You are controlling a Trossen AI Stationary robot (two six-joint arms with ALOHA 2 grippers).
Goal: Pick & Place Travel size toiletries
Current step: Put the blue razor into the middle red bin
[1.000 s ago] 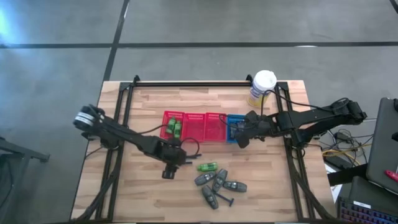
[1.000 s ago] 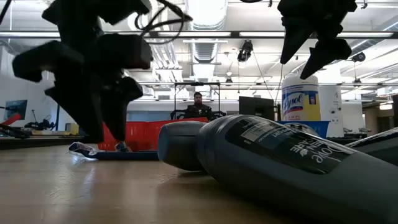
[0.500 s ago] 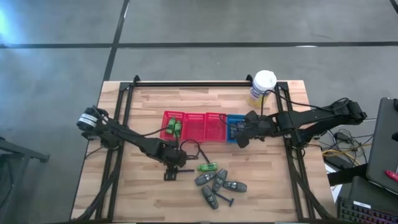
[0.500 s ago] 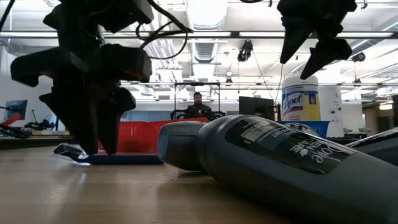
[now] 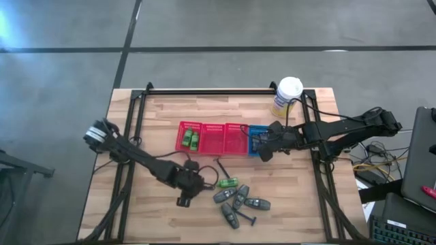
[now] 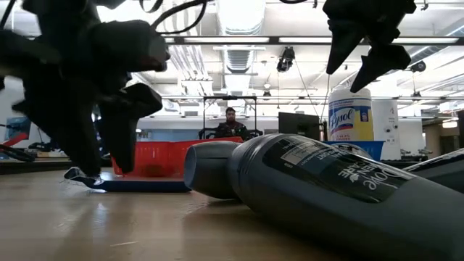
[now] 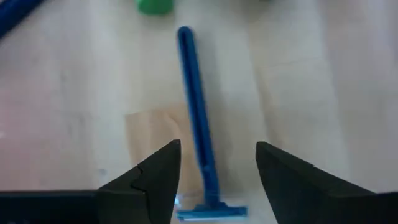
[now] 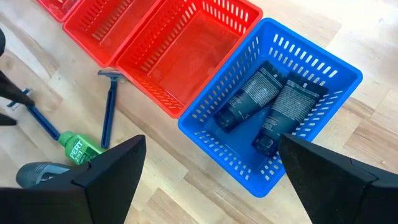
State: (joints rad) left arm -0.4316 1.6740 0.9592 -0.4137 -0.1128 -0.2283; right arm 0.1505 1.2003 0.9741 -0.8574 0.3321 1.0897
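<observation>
A blue T-shaped razor (image 7: 196,112) lies flat on the wood, its head (image 7: 211,213) nearest my left wrist. My left gripper (image 7: 217,149) is open and points down over it, one finger on each side of the handle near the head, touching nothing I can see. In the high view it (image 5: 191,184) is left of a green bottle (image 5: 228,182). Several grey tubes (image 5: 240,197) and another razor (image 5: 248,218) lie near the front. A third razor (image 8: 109,106) lies by the red baskets. My right gripper (image 5: 266,151) hangs open above the blue basket (image 8: 323,74).
Three red baskets (image 5: 214,138) stand in a row left of the blue one; the leftmost holds green bottles (image 5: 191,139). Two grey tubes (image 8: 273,106) lie in the blue basket. A white-lidded yellow canister (image 5: 287,95) stands at the back right. A person (image 6: 230,123) sits far behind.
My left gripper has moved toward the table's near edge and sunk slightly, coming over the blue razor. The razor has shifted slightly; the other items lie where they were.
</observation>
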